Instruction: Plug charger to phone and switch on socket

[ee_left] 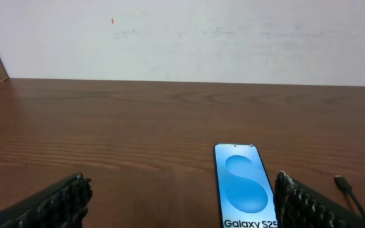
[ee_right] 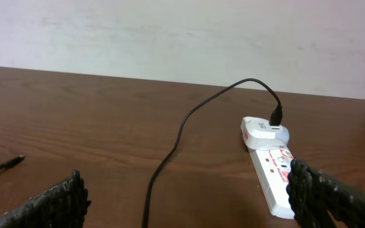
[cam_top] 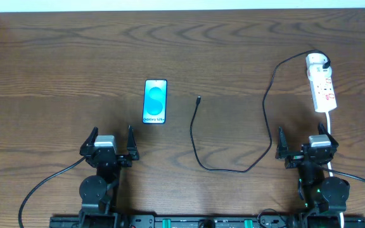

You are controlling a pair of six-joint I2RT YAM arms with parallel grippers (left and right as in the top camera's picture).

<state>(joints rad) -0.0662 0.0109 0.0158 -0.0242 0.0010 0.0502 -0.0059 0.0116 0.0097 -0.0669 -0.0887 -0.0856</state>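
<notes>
Both grippers raised, at near side of table (cam_top: 56, 63).
- Left gripper (cam_top: 112, 130): jaws wide apart, empty. Right gripper (cam_top: 301, 133): same.
- Phone (cam_top: 155, 101): flat, screen up, ahead of left gripper, slightly to its right.
- Charger (cam_top: 195, 142): connector tip (cam_top: 198, 99) ahead and further right of left gripper, near phone, not touching.
- Plug head (cam_top: 315, 60): seems seated in socket (cam_top: 322, 88), ahead of right gripper.
- Likely step: grasp cable just behind tip. Pinch low, leave tip free. Thin cable may slip, so close fully before lifting.
</notes>
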